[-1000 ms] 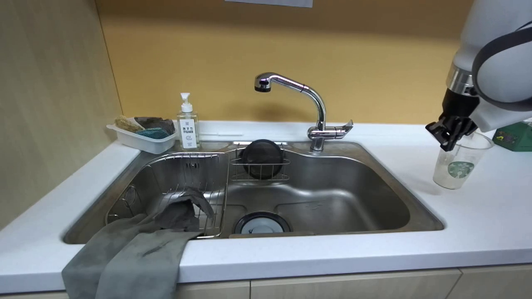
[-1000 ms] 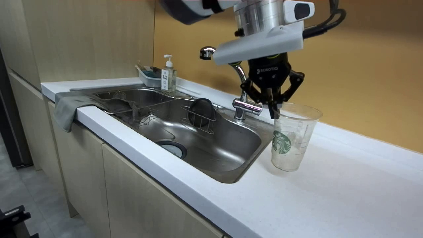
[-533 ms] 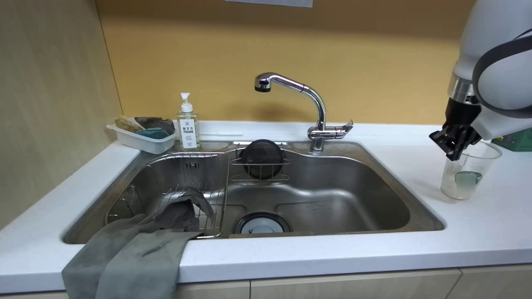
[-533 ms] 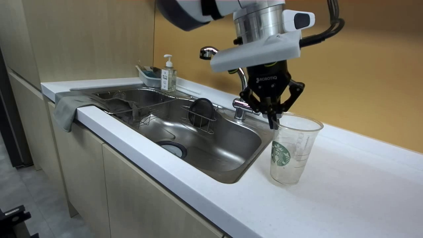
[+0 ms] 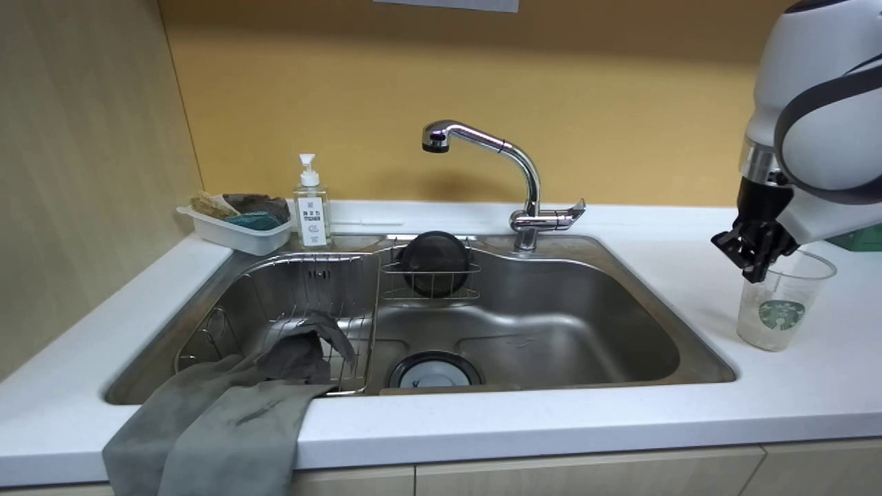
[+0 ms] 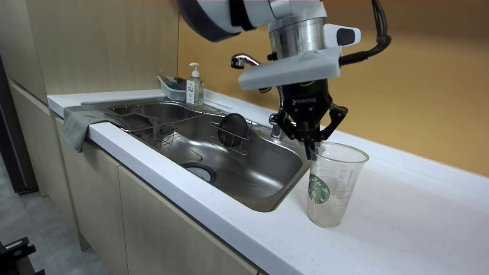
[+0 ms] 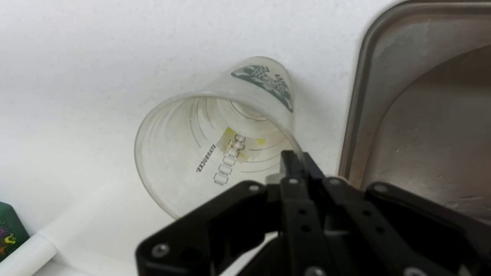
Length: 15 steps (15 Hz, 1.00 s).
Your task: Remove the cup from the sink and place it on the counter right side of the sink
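The clear plastic cup with a green round logo is over the counter [image 6: 401, 214] beside the sink [image 6: 263, 204]. It shows in both exterior views [image 5: 778, 313] [image 6: 336, 191]. My gripper [image 6: 311, 152] is shut on the cup's rim, on the side nearest the sink. In the wrist view the fingers of my gripper [image 7: 299, 165] pinch the rim, one inside the cup [image 7: 215, 153] and one outside. The cup leans slightly, mouth up. Its base is at or just above the counter; I cannot tell whether it touches.
A chrome faucet [image 5: 527, 172] stands behind the sink. A soap bottle [image 5: 312, 213] and a white tray [image 5: 238, 238] are at the far left. A grey cloth [image 5: 234, 420] hangs over the front edge. A green box [image 5: 861, 239] is behind the cup.
My gripper, holding the cup by its rim, has moved down and toward the counter's front. The cup's base is lower and closer to the counter. The sink items have not moved.
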### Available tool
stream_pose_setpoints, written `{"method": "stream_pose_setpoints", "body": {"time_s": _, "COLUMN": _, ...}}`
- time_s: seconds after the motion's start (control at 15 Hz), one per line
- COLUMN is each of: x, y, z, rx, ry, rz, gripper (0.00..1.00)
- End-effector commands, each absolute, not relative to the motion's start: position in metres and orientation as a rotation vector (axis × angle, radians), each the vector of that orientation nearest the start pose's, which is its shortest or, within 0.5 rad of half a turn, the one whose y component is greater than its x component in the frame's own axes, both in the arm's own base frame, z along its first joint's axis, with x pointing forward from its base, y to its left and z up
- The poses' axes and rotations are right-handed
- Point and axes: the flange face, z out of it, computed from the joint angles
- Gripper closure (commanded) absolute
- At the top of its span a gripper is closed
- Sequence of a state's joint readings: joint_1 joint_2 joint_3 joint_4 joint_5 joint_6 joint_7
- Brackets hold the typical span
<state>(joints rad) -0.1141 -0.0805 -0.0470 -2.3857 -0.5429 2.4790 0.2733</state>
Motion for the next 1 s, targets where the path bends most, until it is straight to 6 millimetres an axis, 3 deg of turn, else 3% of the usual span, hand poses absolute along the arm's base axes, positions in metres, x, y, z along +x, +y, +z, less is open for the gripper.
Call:
{"method": "stream_pose_setpoints", "body": {"time_s": 0.0, "x": 0.4931, "y": -0.0753, "z": 0.3661, "rx": -3.462, "ry": 0.128, "rz": -0.307, "gripper": 0.99}}
{"method": "stream_pose_setpoints", "body": {"time_s": 0.6, "x": 0.4955, "y": -0.077, "z": 0.3681, "rx": -3.446, "ry": 0.178, "rz": -0.315, "gripper": 0.99}}
{"method": "stream_pose_setpoints", "body": {"time_s": 0.67, "x": 0.4958, "y": -0.0774, "z": 0.3682, "rx": -3.455, "ry": 0.183, "rz": -0.313, "gripper": 0.7}}
{"method": "stream_pose_setpoints", "body": {"time_s": 0.8, "x": 0.4972, "y": -0.0777, "z": 0.3691, "rx": -3.461, "ry": 0.191, "rz": -0.327, "gripper": 0.65}}
{"method": "stream_pose_setpoints", "body": {"time_s": 0.93, "x": 0.5006, "y": -0.0784, "z": 0.3718, "rx": -3.473, "ry": 0.201, "rz": -0.361, "gripper": 0.5}}
